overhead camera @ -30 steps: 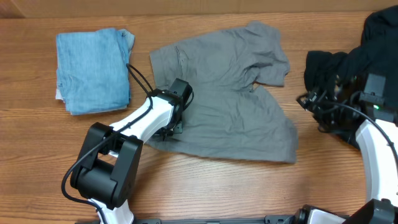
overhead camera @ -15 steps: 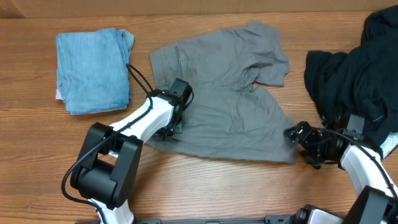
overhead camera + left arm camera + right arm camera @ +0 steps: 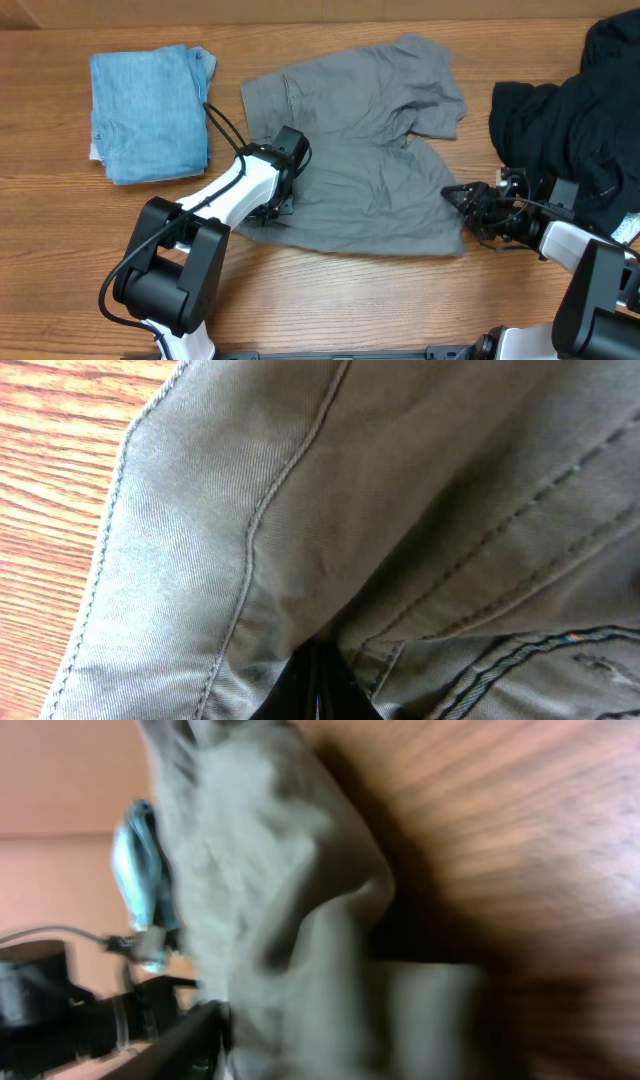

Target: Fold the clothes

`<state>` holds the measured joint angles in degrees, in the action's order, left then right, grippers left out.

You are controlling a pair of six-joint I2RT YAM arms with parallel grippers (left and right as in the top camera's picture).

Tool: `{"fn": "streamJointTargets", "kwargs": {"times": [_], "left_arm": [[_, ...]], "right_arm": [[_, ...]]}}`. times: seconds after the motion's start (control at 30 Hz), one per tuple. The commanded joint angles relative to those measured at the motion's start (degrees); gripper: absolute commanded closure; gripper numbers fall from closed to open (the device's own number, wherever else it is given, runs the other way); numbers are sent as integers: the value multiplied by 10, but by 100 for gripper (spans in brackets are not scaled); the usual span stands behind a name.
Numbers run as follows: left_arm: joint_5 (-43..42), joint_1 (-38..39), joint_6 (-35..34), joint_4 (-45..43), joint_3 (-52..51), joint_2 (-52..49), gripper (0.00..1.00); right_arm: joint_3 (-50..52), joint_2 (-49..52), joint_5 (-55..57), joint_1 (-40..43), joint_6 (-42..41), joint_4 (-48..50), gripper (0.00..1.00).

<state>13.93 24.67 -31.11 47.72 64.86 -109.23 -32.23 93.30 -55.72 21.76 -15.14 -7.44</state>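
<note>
The left arm (image 3: pixel 215 200) reaches up and to the right from its base. The left hand (image 3: pixel 284 192) points down, its fingertips (image 3: pixel 320 682) pinched together on a fold of the grey shorts (image 3: pixel 370 170). The right arm (image 3: pixel 565 240) lies low, stretched leftward. The right hand (image 3: pixel 460 197) sits at the cloth's edge, open and holding nothing.

Shorts (image 3: pixel 370 150) lie on table (image 3: pixel 330 300) between the grippers: left gripper (image 3: pixel 280 205) at their left edge, right gripper (image 3: pixel 455 197) at their right corner. Folded garment (image 3: pixel 148 112) lies left of left gripper. Heaped clothes (image 3: pixel 570 110) lie behind right gripper.
</note>
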Motion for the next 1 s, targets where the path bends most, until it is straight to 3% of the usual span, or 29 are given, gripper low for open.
{"fn": "streamJointTargets", "kwargs": {"times": [0.0,0.1,0.17,0.27,0.5,0.53,0.57,0.6,0.77,0.9,0.97], "left_arm": [[-43,-3,13,19,-56,-57,96],[-43,-3,13,20,-56,-57,96],[-43,-3,13,21,-56,-57,96],[-43,-3,13,26,-56,-57,96],[-43,-3,13,30,-56,-57,96],[-43,-3,13,30,-56,-57,96],[-43,-3,13,30,-56,-57,96],[-43,-3,13,30,-56,-57,96],[-40,-3,13,30,-56,-57,96],[-30,-3,9,31,-56,-57,96],[-29,-3,7,33,-56,-57,96]], "right_arm": [[-19,0,-48,1,-1,23,58],[-62,0,-47,1,0,24,76],[-99,0,-34,1,0,11,82],[-167,-1,36,1,4,-59,96],[-320,-1,257,-21,81,-286,96],[-344,-1,307,-33,77,-325,94],[-366,-1,346,-41,62,-359,51],[-385,-1,383,-46,41,-389,35],[-504,-1,577,-63,-78,-567,27],[-500,0,544,-71,-77,-574,19],[-484,0,477,-79,-42,-554,28]]}}
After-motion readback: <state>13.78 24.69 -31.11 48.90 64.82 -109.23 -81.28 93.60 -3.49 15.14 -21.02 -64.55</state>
